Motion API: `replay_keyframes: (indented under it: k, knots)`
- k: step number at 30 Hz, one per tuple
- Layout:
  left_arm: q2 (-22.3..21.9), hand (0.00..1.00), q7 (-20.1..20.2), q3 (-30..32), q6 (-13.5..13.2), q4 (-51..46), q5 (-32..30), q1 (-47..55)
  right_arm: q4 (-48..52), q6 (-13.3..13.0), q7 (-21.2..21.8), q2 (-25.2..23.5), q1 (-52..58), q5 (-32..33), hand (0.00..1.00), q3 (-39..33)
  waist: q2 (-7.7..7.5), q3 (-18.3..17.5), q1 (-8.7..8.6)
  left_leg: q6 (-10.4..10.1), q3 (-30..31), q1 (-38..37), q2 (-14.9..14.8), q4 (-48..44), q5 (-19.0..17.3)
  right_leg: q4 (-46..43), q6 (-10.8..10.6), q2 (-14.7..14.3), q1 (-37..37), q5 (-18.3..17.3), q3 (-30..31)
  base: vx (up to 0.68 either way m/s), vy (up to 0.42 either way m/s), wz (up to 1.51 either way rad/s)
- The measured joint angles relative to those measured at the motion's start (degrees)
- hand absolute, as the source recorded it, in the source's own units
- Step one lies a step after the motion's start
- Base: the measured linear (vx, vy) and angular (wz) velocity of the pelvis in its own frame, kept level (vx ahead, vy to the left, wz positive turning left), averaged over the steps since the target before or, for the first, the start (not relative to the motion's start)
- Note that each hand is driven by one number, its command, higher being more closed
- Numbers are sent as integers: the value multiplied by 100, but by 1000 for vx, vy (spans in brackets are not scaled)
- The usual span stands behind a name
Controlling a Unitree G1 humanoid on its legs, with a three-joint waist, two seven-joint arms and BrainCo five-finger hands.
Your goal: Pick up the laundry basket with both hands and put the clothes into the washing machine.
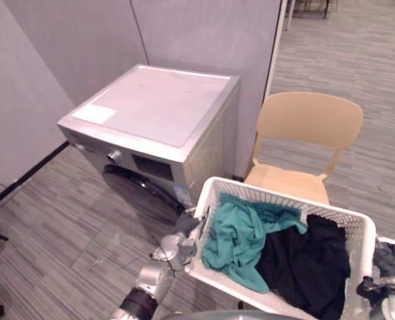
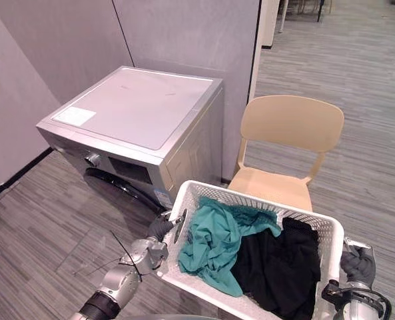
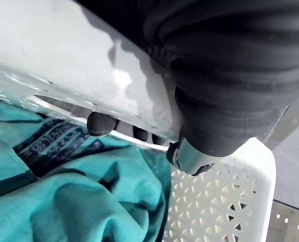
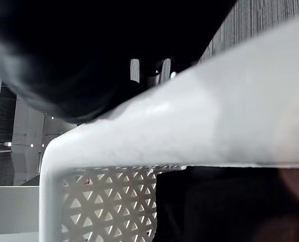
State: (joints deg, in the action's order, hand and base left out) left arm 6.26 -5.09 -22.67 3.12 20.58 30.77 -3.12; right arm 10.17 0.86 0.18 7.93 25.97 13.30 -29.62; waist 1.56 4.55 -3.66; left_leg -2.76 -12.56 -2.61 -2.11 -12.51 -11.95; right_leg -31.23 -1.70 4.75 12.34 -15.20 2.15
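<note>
Hands are holding the white laundry basket (image 1: pixel 290 200) at both ends, close to the robot. The left hand (image 1: pixel 180 245) is gripping the left end, and its fingers (image 3: pixel 100 123) are curling over the rim and through the handle hole. The right hand (image 2: pixel 357 263) is sitting at the right end, but how it is holding on cannot be told. The basket is hanging above the floor (image 1: pixel 50 220), so the pick-up step looks done.

2 clothes are lying inside it. A teal cloth (image 1: pixel 234 240) is on the left side and a black cloth (image 1: pixel 304 263) is on the right side, and they are touching each other.

Just past the basket, a tan chair (image 1: pixel 307 123) is standing on the right. Off to the left, the washing machine (image 1: pixel 157 103) is waiting against the grey wall (image 1: pixel 197 33). Its dark round door (image 1: pixel 140 183) is looking open, low at the front, but that is hard to be sure of.

The robot is doing the carrying step. Next, it is going to need to turn left and bring the basket low, near the door hole. Then 1 hand has to let go and move the clothes in, or the basket has to tip at the opening. Keeping the basket level on the way is going to matter.
</note>
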Motion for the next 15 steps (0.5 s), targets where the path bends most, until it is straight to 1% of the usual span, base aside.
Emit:
replay_keyframes:
  k: [1, 2, 3, 4, 5, 6, 7, 8, 9, 10, 11, 12, 13, 14, 15]
  knots:
    - [-9, 100, 0, 90, -1, -2, 1, -7, -30, -32, -1, 3, -104, 17, 100, 20, -18, 67, -18, 57, -84, 0, -15, -80, -18, -6, -60, -3, 26, 36, 67, -215, 55, -42]
    - [14, 100, 12, 213, 0, -15, -1, -7, -180, -52, -1, -1, -325, 14, 100, 71, 129, 71, 32, 85, -292, 13, -124, -104, -5, -123, -58, -44, 61, 42, 199, -179, 27, -53]
    - [17, 100, 17, 266, 0, -20, -1, -28, -244, -52, -2, -3, -447, 13, 100, 110, 151, 136, 19, 87, -399, 32, -160, -152, -6, -440, 13, 0, 166, -2, 249, -194, -7, -70]
    - [21, 100, 15, 367, -1, -19, -1, -29, -387, -52, 1, 0, -626, 12, 100, 170, 152, 152, 3, 87, -536, 106, -187, -192, -7, -1049, 148, 280, 385, -86, 300, -170, -83, -59]
    - [28, 100, 14, 423, -1, 9, -5, -29, -594, -48, -2, 26, -727, 8, 100, 284, 236, 155, 5, 31, -615, 144, -329, -189, -1, -1158, 143, 550, 401, -90, 378, -151, -123, -53]
    - [52, 100, 12, 427, -1, 25, -8, -29, -707, -43, -3, 53, -768, 7, 100, 309, 290, 143, 42, -15, -654, 143, -443, -182, -4, -1103, 144, 629, 372, -80, 437, -57, -208, -60]
    - [169, 100, 12, 425, -8, 26, -9, -34, -875, -39, 2, 118, -855, 5, 100, 388, 376, 124, 146, -140, -689, 192, -627, -170, 20, -862, 62, 841, 345, -12, 495, -10, -279, -71]
    - [335, 100, 9, 428, -13, 28, -5, -38, -992, -38, 11, 184, -946, -39, 100, 547, 314, 121, 170, -309, -709, 266, -782, -237, 49, -334, -31, 1092, 272, 282, 573, -1, -317, -68]
    - [398, 100, 8, 431, -14, 28, -4, -43, -1020, -38, 14, 186, -971, -56, 100, 584, 240, 116, 169, -407, -716, 302, -819, -292, 49, -50, -42, 1215, 246, 528, 621, 1, -398, -46]
    - [512, 100, 9, 416, -12, 67, 5, -98, -1134, -37, 21, 207, -1007, -79, 100, 664, 62, 126, 119, -626, -660, 415, -900, -545, 13, 469, -565, 1277, 89, 890, 837, 46, -437, -45]
    - [427, 100, -10, 428, -17, 150, 6, -154, -1265, -11, 13, 350, -1058, -132, 100, 659, 97, 112, 157, -751, -240, 451, -1016, -526, 90, 609, -955, 1069, 59, 642, 889, 62, -455, -52]
    - [391, 100, -13, 424, -30, 205, 6, -198, -1311, -5, 13, 418, -1112, -163, 100, 647, 131, 108, 141, -835, -132, 427, -1081, -465, 137, 696, -1129, 1004, 48, 535, 887, 83, -447, -65]
    - [289, 100, -14, 420, -30, 391, 6, -340, -1336, 20, 14, 565, -1235, -173, 100, 626, 181, 142, 97, -957, -74, 331, -1232, -306, 213, 714, -1269, 877, 60, 366, 823, 62, -401, -36]
    - [206, 100, -17, 410, -24, 496, 5, -412, -1338, 30, 13, 622, -1229, -172, 100, 589, 228, 155, 21, -1018, -78, 288, -1314, -225, 294, 638, -1264, 768, 70, 366, 783, 52, -401, -26]
    - [67, 100, -21, 397, -9, 509, 3, -426, -1347, 48, 8, 637, -1217, -171, 100, 451, 224, 158, -99, -1080, -72, 114, -1400, -101, 553, 386, -1145, 631, 82, 297, 766, 23, -272, -13]
